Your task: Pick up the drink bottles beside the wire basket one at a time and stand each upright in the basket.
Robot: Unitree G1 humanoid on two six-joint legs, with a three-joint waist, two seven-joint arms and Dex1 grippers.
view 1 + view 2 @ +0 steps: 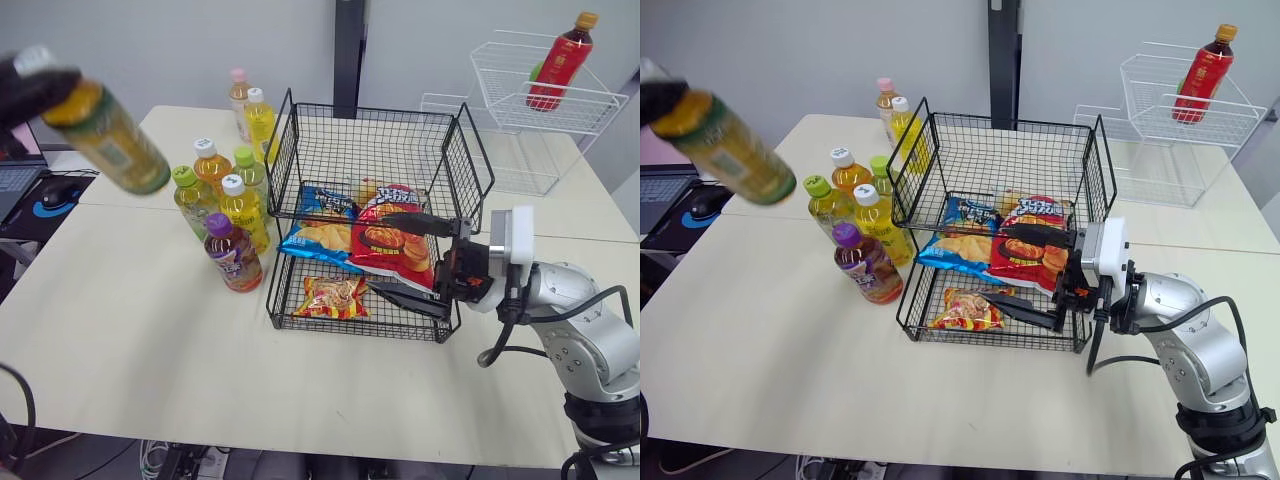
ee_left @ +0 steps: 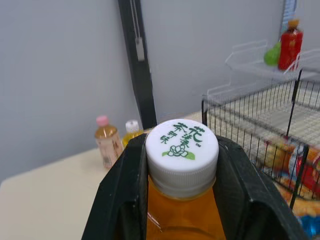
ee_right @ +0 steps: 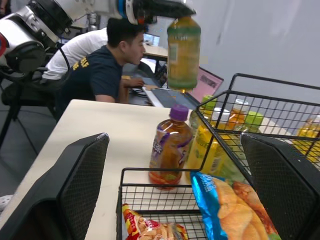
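My left gripper (image 1: 32, 78) is raised high at the far left, shut on the neck of an amber tea bottle (image 1: 108, 137) that hangs tilted in the air. Its white cap (image 2: 181, 149) sits between the black fingers (image 2: 122, 190). Several bottles stand upright left of the black wire basket (image 1: 372, 118): a purple-capped one (image 1: 233, 255) nearest, a yellow one (image 1: 244, 212) behind it, and green-capped ones (image 1: 192, 200). My right gripper (image 1: 380, 252) is open, its fingers hovering over the basket's front right side above a red chip bag (image 1: 396, 240).
Inside the basket lie a blue snack bag (image 1: 320, 226) and a small packet (image 1: 333, 297). A white wire rack (image 1: 545, 110) holding a red bottle (image 1: 560, 60) stands back right. A laptop and mouse (image 1: 58, 190) sit far left. A person (image 3: 102, 65) sits beyond the table.
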